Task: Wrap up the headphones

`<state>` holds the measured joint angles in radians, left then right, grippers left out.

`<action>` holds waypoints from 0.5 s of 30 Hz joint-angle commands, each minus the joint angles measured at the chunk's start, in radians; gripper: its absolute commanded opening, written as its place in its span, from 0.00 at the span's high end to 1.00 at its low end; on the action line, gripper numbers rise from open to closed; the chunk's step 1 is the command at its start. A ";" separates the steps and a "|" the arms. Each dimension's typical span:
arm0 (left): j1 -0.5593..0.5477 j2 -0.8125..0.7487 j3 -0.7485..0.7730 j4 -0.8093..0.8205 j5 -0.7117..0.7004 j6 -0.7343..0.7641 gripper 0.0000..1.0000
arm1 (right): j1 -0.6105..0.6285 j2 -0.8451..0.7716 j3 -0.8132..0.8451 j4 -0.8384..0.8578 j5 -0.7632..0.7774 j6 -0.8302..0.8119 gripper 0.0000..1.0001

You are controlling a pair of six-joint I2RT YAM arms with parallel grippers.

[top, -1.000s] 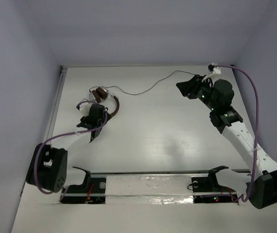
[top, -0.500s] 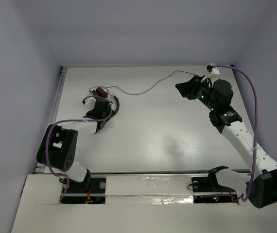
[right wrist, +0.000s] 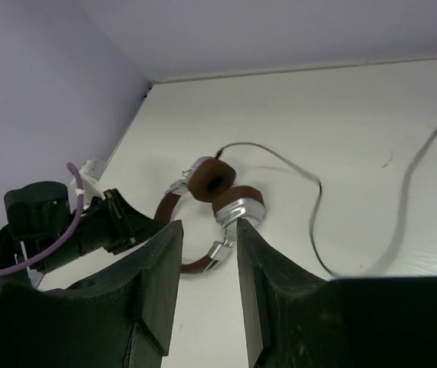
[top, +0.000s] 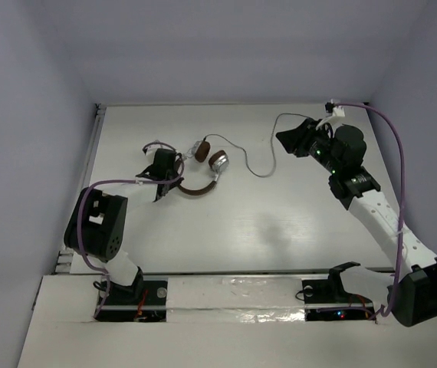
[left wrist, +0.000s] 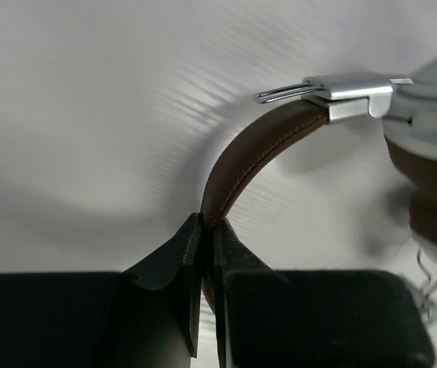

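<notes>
The headphones (top: 207, 162) lie on the white table, left of centre, one earcup showing its brown pad and the other its silver outer (right wrist: 241, 208) side. My left gripper (top: 177, 175) is shut on the brown headband (left wrist: 251, 157), which arcs up to a silver slider (left wrist: 349, 90). The thin black cord (top: 261, 173) loops right from the earcups and rises toward the back right. There my right gripper (top: 285, 138) hovers above the table, open, its fingers (right wrist: 169, 264) apart with nothing between them. The cord (right wrist: 316, 211) passes to the left of them.
A small white bracket sits on the right arm's wrist. Purple cables (top: 401, 169) run along both arms. Grey walls close in the table on the left, back and right. The arm bases (top: 142, 295) stand at the near edge.
My left gripper has shut on the headband and the headphones have shifted right, toward the centre. The cord, earlier stretched out, now hangs in a slack loop. The right arm has barely moved.
</notes>
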<state>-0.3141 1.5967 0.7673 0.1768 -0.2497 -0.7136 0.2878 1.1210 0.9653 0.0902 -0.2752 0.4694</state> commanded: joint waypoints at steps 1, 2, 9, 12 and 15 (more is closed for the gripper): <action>-0.025 0.058 0.120 -0.068 0.167 0.169 1.00 | -0.001 0.017 -0.007 0.079 -0.016 0.017 0.60; -0.042 0.081 0.159 -0.104 0.156 0.251 1.00 | -0.001 0.031 -0.004 0.071 -0.007 0.018 0.60; -0.080 0.183 0.383 -0.289 0.021 0.331 0.87 | -0.001 0.031 0.010 0.037 0.031 0.020 0.60; -0.080 0.215 0.469 -0.336 -0.014 0.353 0.57 | -0.001 0.017 0.009 0.025 0.054 0.009 0.60; -0.080 0.171 0.454 -0.314 -0.004 0.330 0.43 | -0.001 0.010 0.009 0.023 0.060 0.003 0.60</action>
<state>-0.3946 1.8191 1.1969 -0.1081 -0.2291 -0.4019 0.2878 1.1606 0.9649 0.0959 -0.2359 0.4858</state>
